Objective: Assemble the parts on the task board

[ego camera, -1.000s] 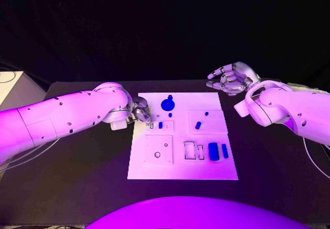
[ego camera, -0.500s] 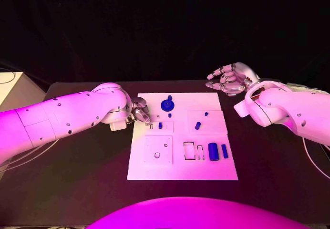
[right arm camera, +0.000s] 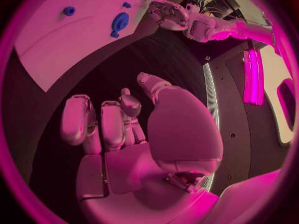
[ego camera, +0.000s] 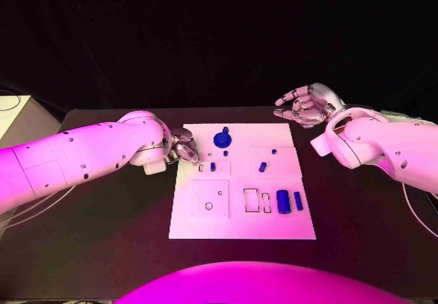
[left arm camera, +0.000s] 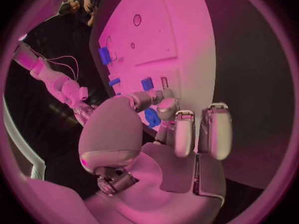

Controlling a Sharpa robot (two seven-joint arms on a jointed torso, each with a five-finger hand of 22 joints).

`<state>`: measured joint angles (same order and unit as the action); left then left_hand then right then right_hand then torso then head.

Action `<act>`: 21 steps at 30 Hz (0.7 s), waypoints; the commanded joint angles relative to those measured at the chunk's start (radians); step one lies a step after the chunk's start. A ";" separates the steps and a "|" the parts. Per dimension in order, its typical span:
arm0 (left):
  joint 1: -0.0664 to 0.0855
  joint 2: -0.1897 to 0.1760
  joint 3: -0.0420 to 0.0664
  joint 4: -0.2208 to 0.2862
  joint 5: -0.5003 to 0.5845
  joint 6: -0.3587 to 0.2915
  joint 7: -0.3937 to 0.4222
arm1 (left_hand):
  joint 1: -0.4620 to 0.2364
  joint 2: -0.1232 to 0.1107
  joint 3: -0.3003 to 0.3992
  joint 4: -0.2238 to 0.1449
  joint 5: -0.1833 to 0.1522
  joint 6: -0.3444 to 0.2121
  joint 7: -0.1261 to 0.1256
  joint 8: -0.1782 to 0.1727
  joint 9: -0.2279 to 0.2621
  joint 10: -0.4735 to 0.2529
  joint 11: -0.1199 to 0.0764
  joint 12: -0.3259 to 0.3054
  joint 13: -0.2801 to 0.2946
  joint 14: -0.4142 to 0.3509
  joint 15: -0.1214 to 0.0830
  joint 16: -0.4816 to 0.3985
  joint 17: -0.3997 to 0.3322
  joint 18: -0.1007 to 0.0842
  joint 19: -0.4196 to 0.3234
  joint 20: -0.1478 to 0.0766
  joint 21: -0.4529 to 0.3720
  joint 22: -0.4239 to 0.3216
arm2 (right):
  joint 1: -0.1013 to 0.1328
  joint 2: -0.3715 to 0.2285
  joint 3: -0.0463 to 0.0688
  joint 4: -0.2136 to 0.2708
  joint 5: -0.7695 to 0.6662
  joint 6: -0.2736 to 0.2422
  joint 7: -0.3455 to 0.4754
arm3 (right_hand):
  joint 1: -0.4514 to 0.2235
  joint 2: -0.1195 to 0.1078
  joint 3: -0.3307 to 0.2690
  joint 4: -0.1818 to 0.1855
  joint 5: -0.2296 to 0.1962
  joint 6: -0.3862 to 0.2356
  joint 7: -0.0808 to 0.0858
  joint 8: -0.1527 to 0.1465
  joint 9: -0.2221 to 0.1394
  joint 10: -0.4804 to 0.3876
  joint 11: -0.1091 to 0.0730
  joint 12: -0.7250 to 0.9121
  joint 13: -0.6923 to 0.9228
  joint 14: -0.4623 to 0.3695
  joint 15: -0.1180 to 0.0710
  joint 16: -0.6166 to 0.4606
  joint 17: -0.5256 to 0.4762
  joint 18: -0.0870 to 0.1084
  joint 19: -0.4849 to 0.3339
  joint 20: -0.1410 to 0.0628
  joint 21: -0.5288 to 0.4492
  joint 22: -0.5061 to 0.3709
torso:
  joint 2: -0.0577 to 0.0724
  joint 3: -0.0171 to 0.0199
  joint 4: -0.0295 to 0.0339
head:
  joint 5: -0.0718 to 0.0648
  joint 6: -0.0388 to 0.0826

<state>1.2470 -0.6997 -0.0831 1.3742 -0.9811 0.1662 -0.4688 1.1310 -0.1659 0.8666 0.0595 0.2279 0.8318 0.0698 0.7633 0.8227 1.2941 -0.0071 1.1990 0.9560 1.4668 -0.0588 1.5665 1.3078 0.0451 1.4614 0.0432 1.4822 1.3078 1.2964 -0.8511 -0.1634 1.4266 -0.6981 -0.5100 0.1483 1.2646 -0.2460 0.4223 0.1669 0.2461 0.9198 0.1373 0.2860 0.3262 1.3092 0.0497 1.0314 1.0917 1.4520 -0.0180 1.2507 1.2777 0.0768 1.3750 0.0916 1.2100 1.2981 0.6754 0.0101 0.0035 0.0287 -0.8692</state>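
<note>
The white task board (ego camera: 274, 221) lies mid-table. On it are a round blue part (ego camera: 222, 137), a small blue peg (ego camera: 212, 166), a thick blue cylinder (ego camera: 283, 201) and several other small blue pieces. My left hand (ego camera: 184, 149) hovers at the board's left edge beside the peg, fingers curled in. In the left wrist view its thumb and a finger (left arm camera: 163, 104) nearly meet with nothing seen between them, and the round part (left arm camera: 151, 117) shows just behind. My right hand (ego camera: 306, 104) is raised past the board's far right corner, fingers apart and loosely curved, holding nothing.
A white box (ego camera: 18, 117) stands at the table's far left edge. Thin cables (ego camera: 415, 209) trail along the right side. The black table (ego camera: 100, 240) surrounds the board on all sides.
My left hand has drawn back a little from the small slot beside the peg, to the left. The right hand has stayed where it was.
</note>
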 commanded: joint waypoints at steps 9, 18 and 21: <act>0.000 -0.068 0.005 0.038 0.236 -0.173 0.191 | -0.015 -0.002 -0.030 -0.038 -0.019 -0.080 0.025 -0.062 -0.028 -0.165 0.024 -0.173 -0.230 0.081 0.014 -0.035 0.206 0.019 -0.052 0.010 -0.076 0.003 | -0.017 -0.021 0.000 0.038 0.004 0.034 0.035 | 0.009 0.009 0.005 0.002 0.006 -0.011 0.000 0.005 0.002 -0.010 0.000 -0.025 -0.015 -0.011 -0.001 -0.015 -0.011 0.014 -0.012 -0.004 -0.018 -0.009 | -0.015 -0.0003 -0.0015 | 0.003 -0.003; -0.003 -0.111 0.006 0.064 0.339 -0.243 0.323 | 0.009 -0.015 -0.071 -0.036 -0.018 -0.112 0.060 -0.114 -0.075 -0.283 0.054 -0.261 -0.337 0.019 0.041 -0.125 0.086 0.052 -0.147 0.035 -0.187 -0.142 | -0.045 -0.036 0.000 0.070 -0.022 0.055 0.055 | 0.032 0.009 0.018 -0.010 0.002 -0.021 0.004 0.002 0.001 -0.033 0.002 -0.071 -0.048 -0.026 0.001 -0.048 -0.036 0.019 -0.029 -0.002 -0.049 -0.030 | -0.044 -0.0033 -0.0023 | 0.011 -0.003; -0.006 -0.119 0.006 0.071 0.353 -0.263 0.355 | 0.021 -0.022 -0.080 -0.035 -0.018 -0.126 0.074 -0.135 -0.100 -0.316 0.067 -0.287 -0.361 -0.010 0.052 -0.160 0.039 0.063 -0.180 0.045 -0.231 -0.194 | -0.055 -0.040 -0.001 0.081 -0.043 0.062 0.059 | 0.036 0.008 0.022 -0.013 0.001 -0.023 0.005 0.001 0.000 -0.042 0.003 -0.089 -0.062 -0.032 0.002 -0.061 -0.046 0.022 -0.036 -0.002 -0.062 -0.038 | -0.051 -0.0047 -0.0028 | 0.017 -0.003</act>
<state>1.2420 -0.8179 -0.0783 1.4397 -0.6917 -0.0421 -0.2044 1.1439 -0.1851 0.7904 0.0247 0.2136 0.7057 0.1393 0.6321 0.7250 0.9840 0.0594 0.9159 0.5983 1.4574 -0.0098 1.4098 1.3076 0.0995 1.2870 0.0885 1.2561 1.1185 1.2440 -0.8902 -0.1637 1.5022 -0.7059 -0.4801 0.1801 1.2875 -0.2371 0.4405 0.1544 0.2460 0.9011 0.1420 0.2860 0.3268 1.2720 0.0519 0.9435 1.0302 1.4251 -0.0161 1.1927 1.2324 0.0924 1.3443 0.0896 1.1519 1.2604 0.6362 0.0073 0.0013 0.0407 -0.8727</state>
